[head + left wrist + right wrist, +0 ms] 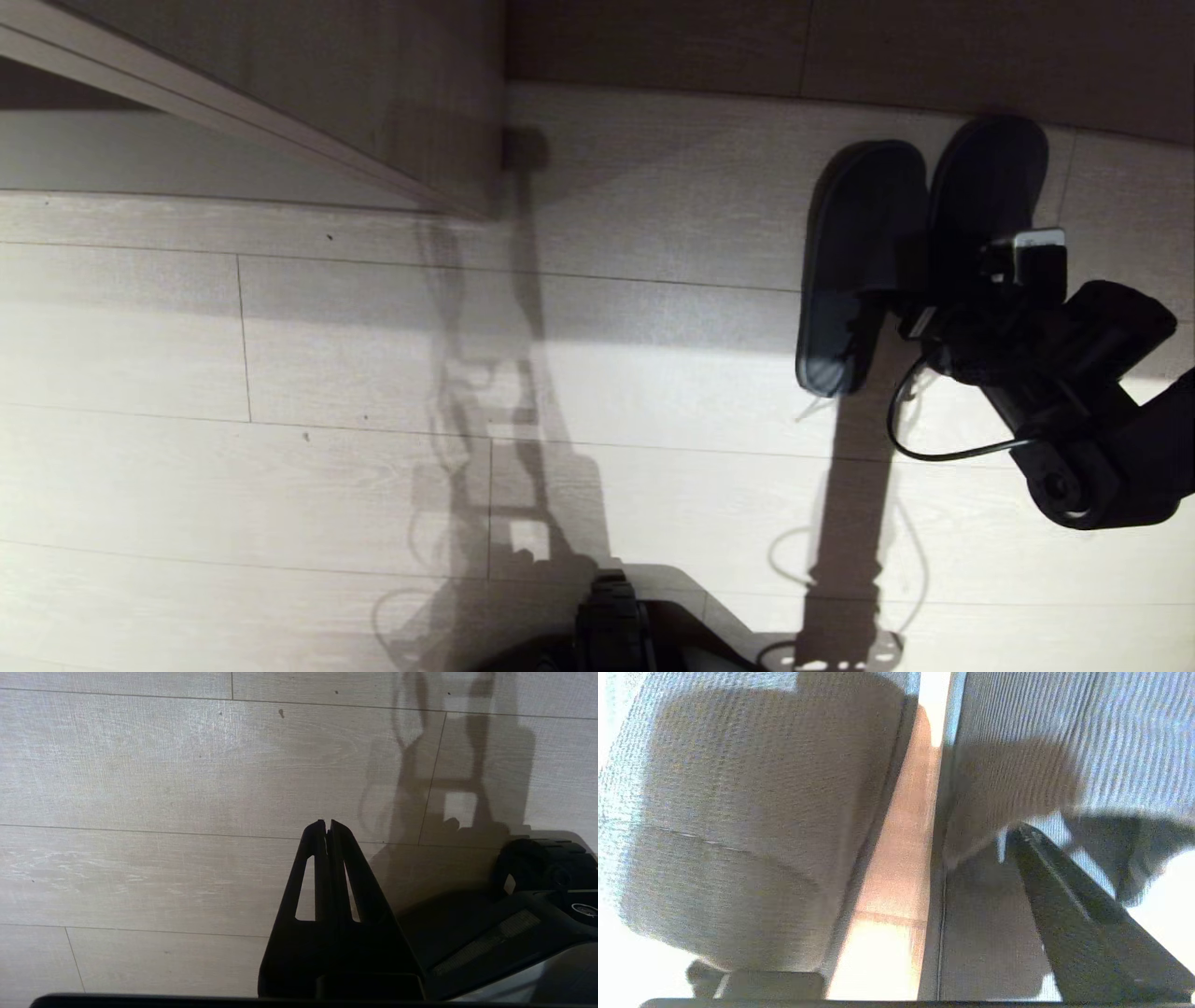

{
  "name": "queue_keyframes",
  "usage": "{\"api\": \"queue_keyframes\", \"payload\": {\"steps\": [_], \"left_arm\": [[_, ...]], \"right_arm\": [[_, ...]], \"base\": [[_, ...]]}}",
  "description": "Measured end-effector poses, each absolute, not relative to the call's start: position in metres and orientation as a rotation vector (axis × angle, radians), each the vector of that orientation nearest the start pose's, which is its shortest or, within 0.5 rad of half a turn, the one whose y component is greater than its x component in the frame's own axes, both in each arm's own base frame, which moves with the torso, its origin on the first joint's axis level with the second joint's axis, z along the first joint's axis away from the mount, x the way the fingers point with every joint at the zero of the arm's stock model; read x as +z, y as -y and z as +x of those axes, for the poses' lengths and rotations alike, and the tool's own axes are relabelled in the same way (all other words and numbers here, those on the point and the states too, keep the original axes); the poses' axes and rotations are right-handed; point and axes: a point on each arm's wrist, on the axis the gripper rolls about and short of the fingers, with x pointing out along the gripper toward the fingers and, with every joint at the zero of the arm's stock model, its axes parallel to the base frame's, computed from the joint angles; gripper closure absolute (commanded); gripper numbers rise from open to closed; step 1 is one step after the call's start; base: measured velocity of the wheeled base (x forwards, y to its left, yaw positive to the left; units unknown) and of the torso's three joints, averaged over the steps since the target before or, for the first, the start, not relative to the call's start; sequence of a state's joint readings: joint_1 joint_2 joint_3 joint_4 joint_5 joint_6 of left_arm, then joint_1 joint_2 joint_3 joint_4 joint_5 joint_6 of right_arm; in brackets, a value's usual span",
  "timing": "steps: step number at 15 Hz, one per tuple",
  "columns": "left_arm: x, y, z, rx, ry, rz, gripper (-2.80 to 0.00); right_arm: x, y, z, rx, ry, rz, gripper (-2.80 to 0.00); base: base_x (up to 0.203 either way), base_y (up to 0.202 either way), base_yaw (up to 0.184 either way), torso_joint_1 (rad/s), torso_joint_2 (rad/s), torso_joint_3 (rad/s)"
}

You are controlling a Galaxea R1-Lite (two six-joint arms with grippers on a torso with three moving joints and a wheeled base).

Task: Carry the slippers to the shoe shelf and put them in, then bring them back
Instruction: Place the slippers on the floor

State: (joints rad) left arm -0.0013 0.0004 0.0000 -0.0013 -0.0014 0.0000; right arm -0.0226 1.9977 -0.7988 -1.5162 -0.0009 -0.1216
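While the slippers point(864, 252) sit side by side on the floor point(280, 373) near the shoe shelf point(373, 103), right gripper point(910, 313) is spread over their heels; left gripper point(327, 828) pinched closed, floor wide open.

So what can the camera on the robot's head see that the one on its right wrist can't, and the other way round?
Only the head view shows both slippers whole, side by side on the pale plank floor, the right gripper over their heels, and the wood cabinet corner up on the robot's left. Only the right wrist view shows the ribbed weave of the fabric up close and one dark gripper finger reaching into a slipper. Both show the two slippers and the strip of floor between them.
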Motion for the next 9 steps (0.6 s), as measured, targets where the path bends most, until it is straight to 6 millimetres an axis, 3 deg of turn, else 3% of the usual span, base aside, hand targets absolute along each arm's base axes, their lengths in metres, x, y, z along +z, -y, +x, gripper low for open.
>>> {"api": "queue_keyframes", "payload": {"steps": [9], "left_arm": [[0.076, 0.000, -0.023, -0.003, 0.001, 0.001, 0.00]], "right_arm": [[0.181, 0.008, 0.320, -0.046, 0.307, -0.136, -2.80]], "base": [[0.000, 0.000, 0.000, 0.000, 0.00, 0.000]]}}
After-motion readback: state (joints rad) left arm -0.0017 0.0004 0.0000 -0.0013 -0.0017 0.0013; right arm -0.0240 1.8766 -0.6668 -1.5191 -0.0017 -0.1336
